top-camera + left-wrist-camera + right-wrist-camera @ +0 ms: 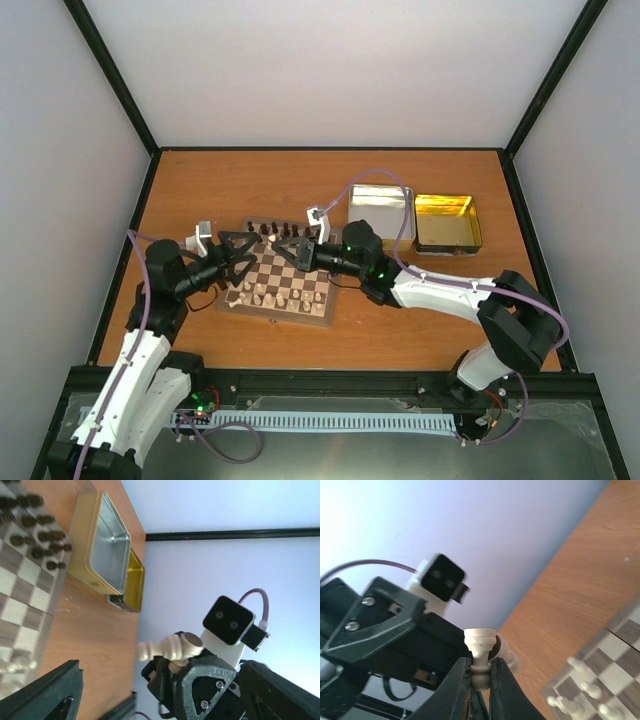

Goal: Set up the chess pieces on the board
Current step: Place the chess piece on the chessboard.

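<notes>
Right gripper (480,669): fingers clenched on the narrow waist of a pale piece (480,641). The round base sticks out past the fingertips; the head is in plain view. The waist is probably the one spot thin enough for a firm pinch.

Left gripper (238,262): jaws spread, nothing between them. It faces the right gripper at close range, just beside the piece's base. In both wrist views each camera looks straight at the other, so the two line up across the piece's axis. This reads as a hand-off geometry, with the piece carried by the right side alone.

Piece location: in the air over the board (290,319), touching no square.

Board: dark men (270,232) crowd the far rows and pale men (283,295) the near rows. The setup looks well along.

Judgement: with the base pointing up, the wrist must tip it downward before the piece is set down.

Silver tin (380,205) and gold tin (447,222) sit beyond the board to the right, well apart from the work.
</notes>
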